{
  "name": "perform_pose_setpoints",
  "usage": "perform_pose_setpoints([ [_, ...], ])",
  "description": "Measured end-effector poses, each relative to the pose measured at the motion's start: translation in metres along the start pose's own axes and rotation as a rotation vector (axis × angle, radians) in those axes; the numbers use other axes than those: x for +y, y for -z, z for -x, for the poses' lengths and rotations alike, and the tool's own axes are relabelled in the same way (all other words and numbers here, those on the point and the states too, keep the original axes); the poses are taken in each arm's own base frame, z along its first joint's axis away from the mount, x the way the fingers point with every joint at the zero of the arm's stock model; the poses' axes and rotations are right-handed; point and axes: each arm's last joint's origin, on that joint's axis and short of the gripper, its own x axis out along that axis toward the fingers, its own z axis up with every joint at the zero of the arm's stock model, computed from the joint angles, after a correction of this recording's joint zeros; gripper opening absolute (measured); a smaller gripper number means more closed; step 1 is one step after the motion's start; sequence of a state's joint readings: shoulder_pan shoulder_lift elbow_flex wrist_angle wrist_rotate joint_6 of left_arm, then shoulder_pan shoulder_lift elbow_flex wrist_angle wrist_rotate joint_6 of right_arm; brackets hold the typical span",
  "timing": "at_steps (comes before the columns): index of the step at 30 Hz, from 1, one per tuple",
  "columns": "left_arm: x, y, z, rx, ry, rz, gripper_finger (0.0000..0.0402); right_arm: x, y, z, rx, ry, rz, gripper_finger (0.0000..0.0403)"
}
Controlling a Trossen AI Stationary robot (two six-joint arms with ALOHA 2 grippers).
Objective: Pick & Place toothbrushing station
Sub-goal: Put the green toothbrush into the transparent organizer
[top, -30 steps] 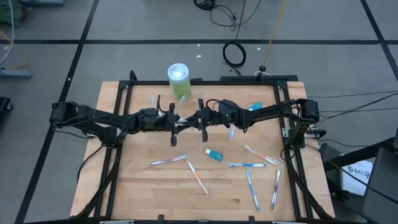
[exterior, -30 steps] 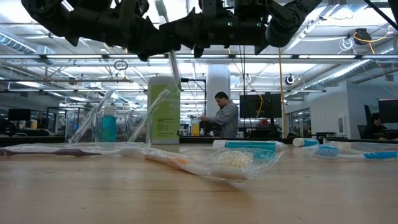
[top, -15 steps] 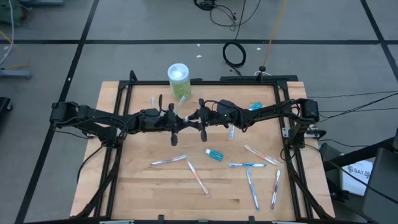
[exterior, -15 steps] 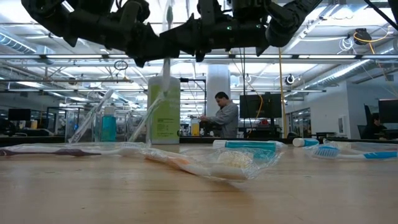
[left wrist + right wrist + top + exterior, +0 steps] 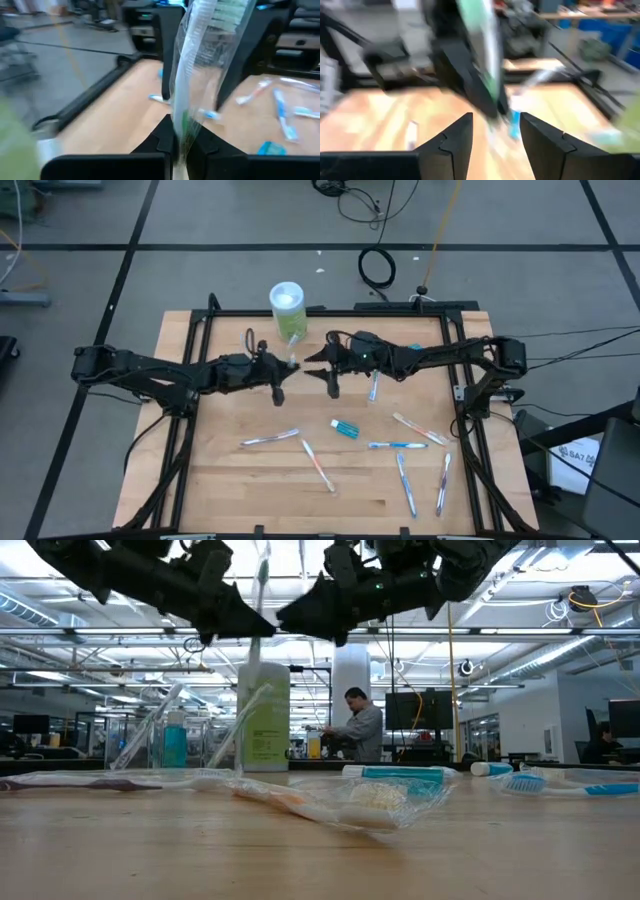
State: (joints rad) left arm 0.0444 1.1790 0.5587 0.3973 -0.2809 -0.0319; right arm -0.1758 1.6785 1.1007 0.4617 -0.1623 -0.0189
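We see the left claw [image 5: 283, 370] clamped on a wrapped toothbrush [image 5: 192, 75], holding it upright above the middle of the worktop [image 5: 220, 480], just in front of the tall green container [image 5: 288, 310]. The right claw [image 5: 325, 370] hangs just beside it with its fingers [image 5: 455, 142] spread and nothing between them. More toothbrushes lie flat on the near half of the worktop: one [image 5: 270, 439] left of centre, an orange one [image 5: 318, 467] beside it, a blue one [image 5: 396, 445] and several more to the right. A small blue tube [image 5: 345, 428] rests near the middle. In the low view, a person [image 5: 362, 727] stands in the room behind.
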Motion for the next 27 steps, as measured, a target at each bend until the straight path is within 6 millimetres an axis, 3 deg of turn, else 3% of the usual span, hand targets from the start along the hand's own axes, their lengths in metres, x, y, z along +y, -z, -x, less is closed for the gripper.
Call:
perform_pose_setpoints([
  [7,0.006,-0.014,0.041,0.019,-0.160,0.026,0.0012,-0.002,-0.009,0.028,0.167,0.204,0.042,0.0157],
  [16,0.026,-0.013,0.094,0.060,-0.426,0.092,0.0009,-0.003,-0.003,0.030,0.146,0.212,0.046,0.0157],
  [21,0.032,0.003,0.103,0.167,-0.529,0.141,0.0015,-0.004,0.000,0.030,0.127,0.219,0.046,0.0156],
  [27,0.032,0.028,0.098,0.181,-0.570,0.226,0.0015,-0.004,-0.002,0.030,0.078,0.217,0.048,0.0155],
])
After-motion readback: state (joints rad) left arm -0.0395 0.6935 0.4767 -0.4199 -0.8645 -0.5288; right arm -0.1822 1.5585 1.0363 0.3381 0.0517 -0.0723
